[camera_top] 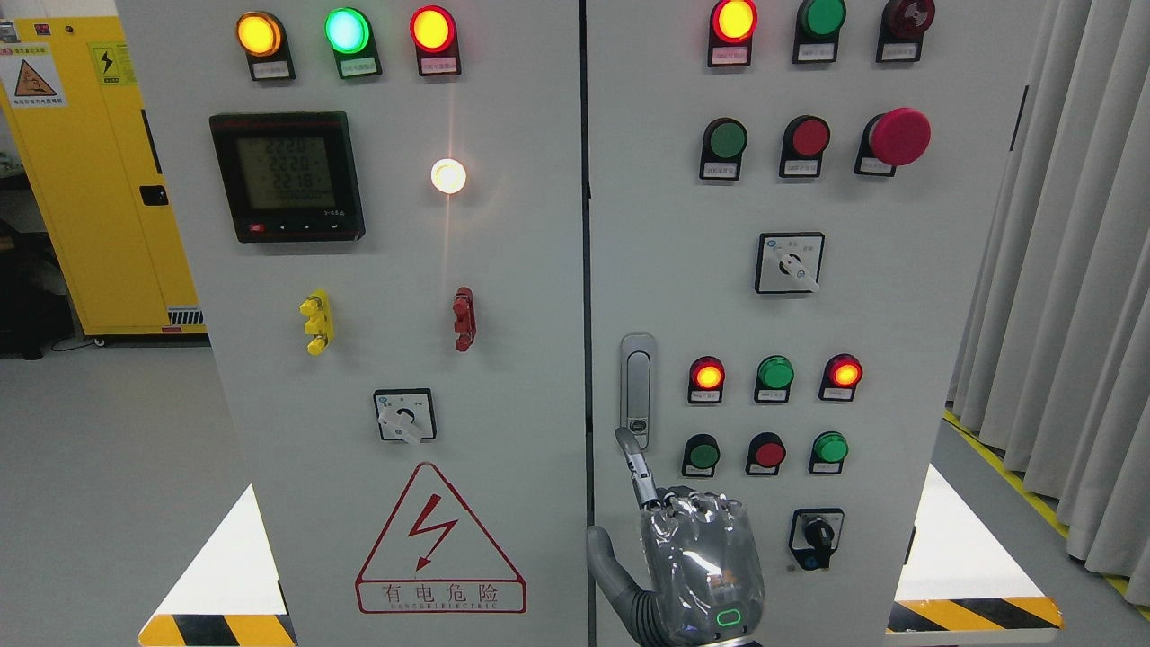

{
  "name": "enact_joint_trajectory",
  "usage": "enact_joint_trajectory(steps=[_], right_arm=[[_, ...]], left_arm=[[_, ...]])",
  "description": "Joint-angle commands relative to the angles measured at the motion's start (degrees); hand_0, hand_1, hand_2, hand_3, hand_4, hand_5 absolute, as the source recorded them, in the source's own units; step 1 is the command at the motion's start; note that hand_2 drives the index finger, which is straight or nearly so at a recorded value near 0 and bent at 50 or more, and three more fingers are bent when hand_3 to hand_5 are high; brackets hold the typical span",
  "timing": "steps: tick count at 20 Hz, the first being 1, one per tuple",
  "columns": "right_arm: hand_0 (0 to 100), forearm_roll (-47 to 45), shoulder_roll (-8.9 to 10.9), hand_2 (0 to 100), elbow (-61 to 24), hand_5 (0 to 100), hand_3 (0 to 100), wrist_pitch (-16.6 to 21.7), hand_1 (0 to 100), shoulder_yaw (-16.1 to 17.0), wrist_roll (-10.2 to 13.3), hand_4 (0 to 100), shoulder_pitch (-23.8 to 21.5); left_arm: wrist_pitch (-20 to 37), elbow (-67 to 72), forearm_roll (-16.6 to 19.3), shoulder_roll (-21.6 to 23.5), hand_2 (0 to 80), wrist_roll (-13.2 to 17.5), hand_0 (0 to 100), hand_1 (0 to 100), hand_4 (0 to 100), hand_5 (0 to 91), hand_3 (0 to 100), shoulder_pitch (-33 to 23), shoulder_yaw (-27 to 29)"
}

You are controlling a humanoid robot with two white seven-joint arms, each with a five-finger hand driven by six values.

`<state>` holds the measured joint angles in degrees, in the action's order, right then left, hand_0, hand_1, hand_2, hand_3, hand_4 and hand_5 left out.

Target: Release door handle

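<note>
The right hand (696,562) points 1 extended finger (632,460) at the base of the door handle (637,388), other fingers curled, gripping nothing.

the grey floor (99,449) carries the white control cabinet (503,270) and a yellow cabinet (99,180).

Grey cabinet doors (530,296) studded with red, green and amber lamps

A yellow cabinet (108,180) stands behind; black-and-yellow hazard stripes (216,629) mark the base, a red lightning triangle (440,539) marks the left door, a crimson mushroom button (900,136) tops the right, beside pale grey curtains (1069,270). The hand (701,566) is silver.
</note>
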<state>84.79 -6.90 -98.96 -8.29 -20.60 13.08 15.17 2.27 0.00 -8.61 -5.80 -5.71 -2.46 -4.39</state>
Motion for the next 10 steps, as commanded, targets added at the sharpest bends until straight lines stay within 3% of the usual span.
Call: enact_joint_trajectory(steps=[1,10], right_arm=[[55,0.3,-0.22,7,3.3,100,100,-0.4,45,0.1,-0.1,100,0.5],[56,0.2,-0.22,8,4.2,100,100,-2.6,45,0.7,-0.4,100,2.0]], left_arm=[[0.0,-0.9,0.0,0.0,0.0,0.0,12,56,0,0.0,0,0.0,0.0],[0.0,-0.9,0.0,0.0,0.0,0.0,12,56,0,0.0,0,0.0,0.0]])
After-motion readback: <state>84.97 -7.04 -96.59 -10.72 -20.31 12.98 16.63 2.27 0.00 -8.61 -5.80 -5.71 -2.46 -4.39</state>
